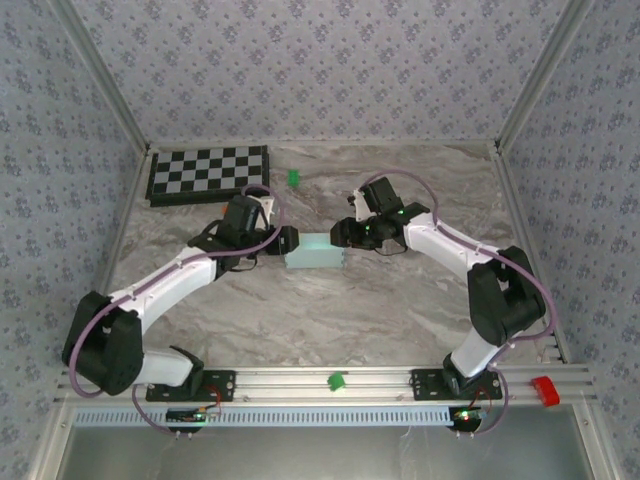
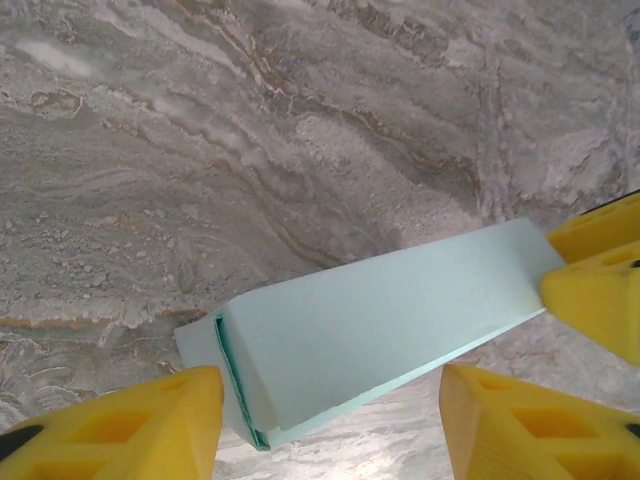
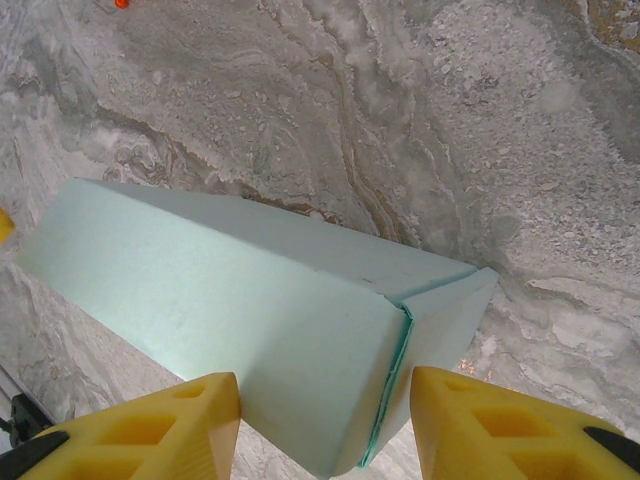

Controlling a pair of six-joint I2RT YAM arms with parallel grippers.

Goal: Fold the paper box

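The paper box [image 1: 313, 250] is a pale light-blue folded rectangular box lying on the marble table between my two grippers. In the left wrist view the paper box [image 2: 380, 320] lies slantwise, its closed end flap near my left finger. My left gripper [image 2: 335, 430] is open, with a clear gap between its right finger and the card. The left gripper [image 1: 290, 240] stands at the box's left end. My right gripper [image 3: 325, 430] is partly open at the other end of the paper box [image 3: 230, 310], a yellow finger on each side. From above, the right gripper [image 1: 341, 235] stands at the box's right end.
A black-and-white checkerboard [image 1: 208, 174] lies at the back left. A small green piece [image 1: 293, 178] sits near it. Another green piece [image 1: 337, 380] and a red one [image 1: 543, 390] rest on the front rail. Patterned walls close in three sides.
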